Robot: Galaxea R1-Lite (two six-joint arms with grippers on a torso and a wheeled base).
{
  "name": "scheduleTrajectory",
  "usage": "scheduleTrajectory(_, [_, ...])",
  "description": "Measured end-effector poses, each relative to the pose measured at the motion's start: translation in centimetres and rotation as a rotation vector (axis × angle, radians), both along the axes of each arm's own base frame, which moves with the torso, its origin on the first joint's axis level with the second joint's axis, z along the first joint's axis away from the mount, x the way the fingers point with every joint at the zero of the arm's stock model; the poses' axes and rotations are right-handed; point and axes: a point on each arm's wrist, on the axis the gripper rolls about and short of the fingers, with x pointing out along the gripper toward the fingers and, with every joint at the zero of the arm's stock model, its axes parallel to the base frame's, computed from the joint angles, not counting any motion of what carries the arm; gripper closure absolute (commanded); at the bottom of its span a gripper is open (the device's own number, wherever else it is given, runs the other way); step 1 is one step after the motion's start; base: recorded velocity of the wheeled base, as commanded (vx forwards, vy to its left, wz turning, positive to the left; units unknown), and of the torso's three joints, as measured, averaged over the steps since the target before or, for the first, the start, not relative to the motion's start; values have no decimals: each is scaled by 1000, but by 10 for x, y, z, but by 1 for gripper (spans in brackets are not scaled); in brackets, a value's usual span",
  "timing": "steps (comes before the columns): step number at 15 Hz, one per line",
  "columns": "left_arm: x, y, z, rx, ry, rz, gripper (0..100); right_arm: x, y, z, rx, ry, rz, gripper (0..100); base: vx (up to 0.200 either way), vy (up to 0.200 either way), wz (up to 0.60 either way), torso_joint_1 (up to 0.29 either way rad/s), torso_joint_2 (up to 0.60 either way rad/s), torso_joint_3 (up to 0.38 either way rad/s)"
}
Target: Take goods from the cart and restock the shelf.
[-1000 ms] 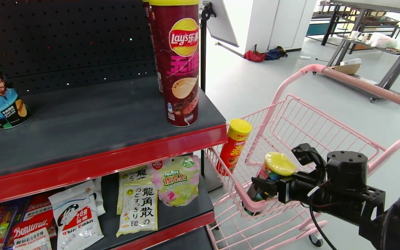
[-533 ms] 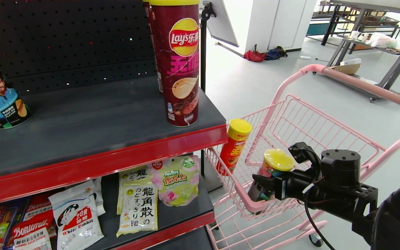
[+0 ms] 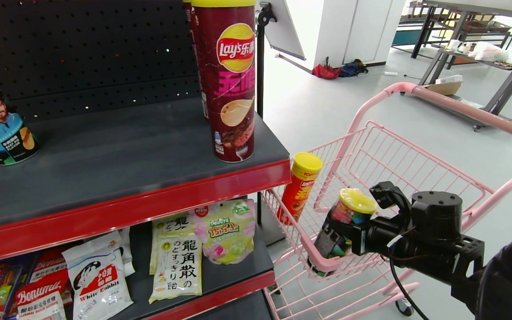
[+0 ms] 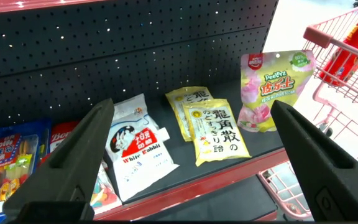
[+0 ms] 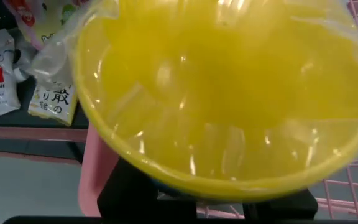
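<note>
Head view: the right gripper (image 3: 342, 231) had its jaws pinching the yellow-lidded can (image 3: 349, 213), tilted just over the cart's (image 3: 302, 249) front rim. A red can (image 3: 299, 189) leaned inside the cart. Looked like the lift-out step to me. Next it'd need to clear that rim and swing to the grey shelf board (image 3: 105, 155) beside the cart.

Left wrist view: the left gripper (image 4: 191, 112) hung with jaws spread wide, facing snack bags (image 4: 216, 127) on the lower shelf.

Right wrist view: just the can's yellow lid (image 5: 229, 93), up close.

Bare grey floor (image 3: 318, 102) lay beyond the cart, with a desk (image 3: 474, 58) well behind it.

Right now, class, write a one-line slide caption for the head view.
Right gripper grips a tilted yellow-lidded chip can in the pink cart, beside the dark shelf.
</note>
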Motion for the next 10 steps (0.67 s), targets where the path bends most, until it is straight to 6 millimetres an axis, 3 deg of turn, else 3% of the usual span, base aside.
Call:
scheduleTrajectory(3, [0, 0, 0, -2, 0, 0, 0, -3, -1, 8, 2, -28, -12, 100, 0, 0, 0, 0, 0, 0])
scheduleTrajectory(10, [0, 0, 0, -4, 0, 0, 0, -19, -14, 53, 7, -187, -45, 100, 0, 0, 0, 0, 0, 0])
